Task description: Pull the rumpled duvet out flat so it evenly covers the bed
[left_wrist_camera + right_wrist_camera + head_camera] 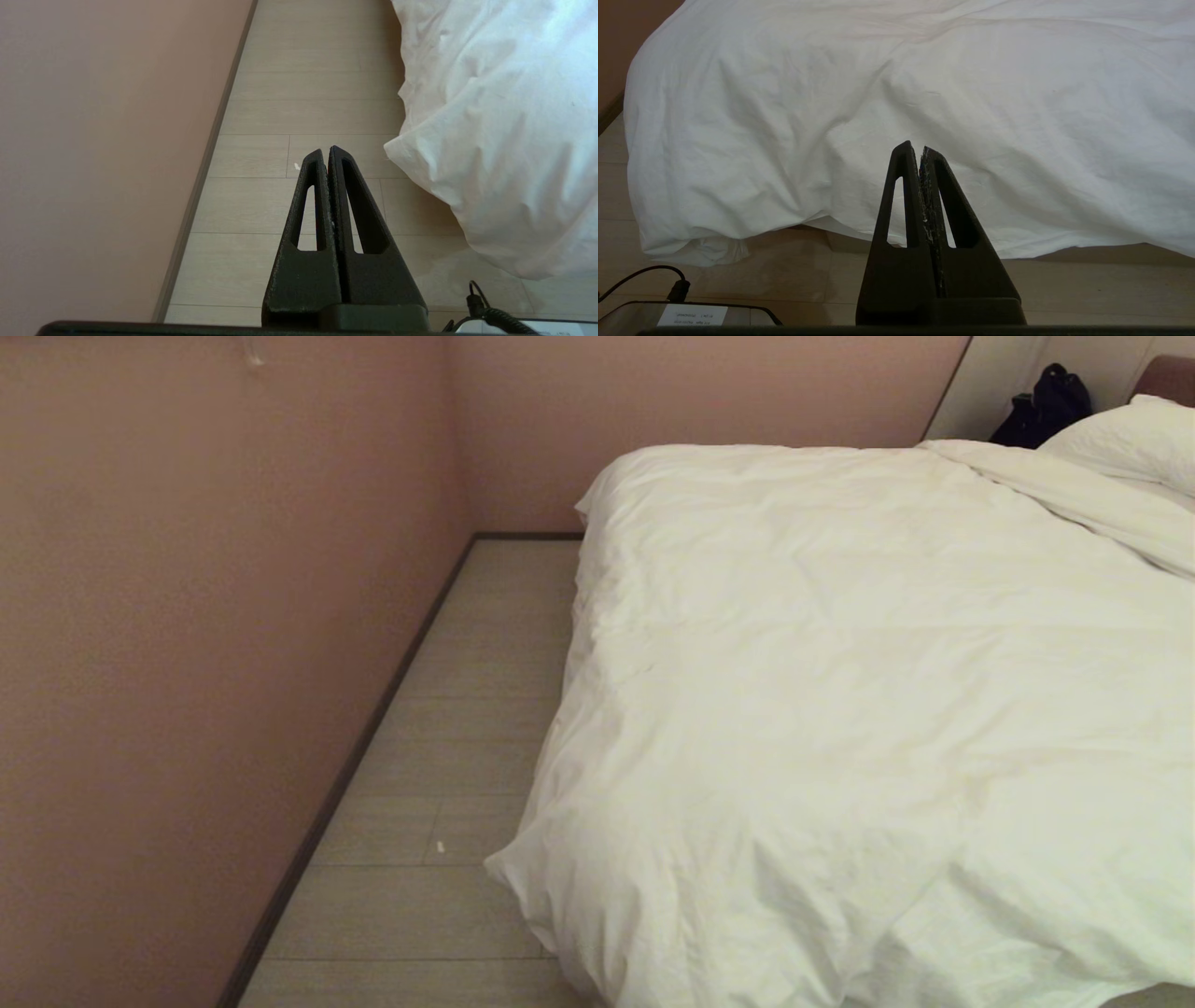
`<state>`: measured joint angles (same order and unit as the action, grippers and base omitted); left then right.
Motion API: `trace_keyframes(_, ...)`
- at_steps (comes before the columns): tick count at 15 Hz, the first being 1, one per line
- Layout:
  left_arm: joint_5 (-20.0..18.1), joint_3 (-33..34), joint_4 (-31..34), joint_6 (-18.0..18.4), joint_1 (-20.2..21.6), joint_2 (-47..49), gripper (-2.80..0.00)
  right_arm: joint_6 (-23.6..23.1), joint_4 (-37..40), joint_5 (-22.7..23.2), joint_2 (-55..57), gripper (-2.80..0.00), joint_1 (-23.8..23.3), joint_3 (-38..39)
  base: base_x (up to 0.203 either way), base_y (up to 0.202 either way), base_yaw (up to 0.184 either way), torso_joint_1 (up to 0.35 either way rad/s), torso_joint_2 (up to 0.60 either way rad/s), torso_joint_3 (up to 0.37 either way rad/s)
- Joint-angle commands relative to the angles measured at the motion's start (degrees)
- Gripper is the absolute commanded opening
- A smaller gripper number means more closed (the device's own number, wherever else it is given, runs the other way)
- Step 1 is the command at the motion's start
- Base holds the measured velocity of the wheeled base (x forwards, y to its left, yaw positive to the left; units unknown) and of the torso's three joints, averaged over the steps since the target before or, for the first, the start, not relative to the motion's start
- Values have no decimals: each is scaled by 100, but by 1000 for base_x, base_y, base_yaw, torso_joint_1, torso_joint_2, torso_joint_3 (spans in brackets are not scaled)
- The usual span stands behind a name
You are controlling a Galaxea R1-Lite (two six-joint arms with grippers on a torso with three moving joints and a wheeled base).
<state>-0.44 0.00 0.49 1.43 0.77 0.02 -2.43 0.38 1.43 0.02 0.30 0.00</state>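
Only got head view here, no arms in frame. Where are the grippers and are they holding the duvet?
Observer: Neither holds it. The left gripper is shut, empty, pointing along the floor between the wall and the duvet.
Operator: And the right?
Observer: The right gripper is shut too, aimed at the duvet's near edge, apart from it.
Operator: Does that edge reach the floor?
Observer: At the corner it seems to; elsewhere a shadowed gap shows under the hem.

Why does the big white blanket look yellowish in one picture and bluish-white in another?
In the head view the puffy white duvet looks warm and yellowish under dim light; in the left wrist view it glows brighter, slightly blue; in the right wrist view it casts a shadow on the pale wooden floor.
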Motion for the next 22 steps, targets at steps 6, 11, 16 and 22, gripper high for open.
trace_keyframes(6, 18, 0, 4, 11, 2, -2, -280, -4, 2, 7, -2, -280, 1, 0, -35, 0, 1, 4, 0, 2)
trace_keyframes(11, 9, 0, 4, 33, 2, -2, -280, -4, 4, 4, -2, -280, -4, 0, -197, 0, 4, 5, 3, 3)
trace_keyframes(16, 9, 0, -5, 24, 2, -2, -280, -4, -3, 7, -2, -280, -4, 0, -53, 0, 1, -2, -2, 3)
trace_keyframes(22, 26, 0, -14, -96, 2, -2, -280, -4, 1, -2, -2, -280, 0, 0, 0, 0, 0, 0, 0, 0)
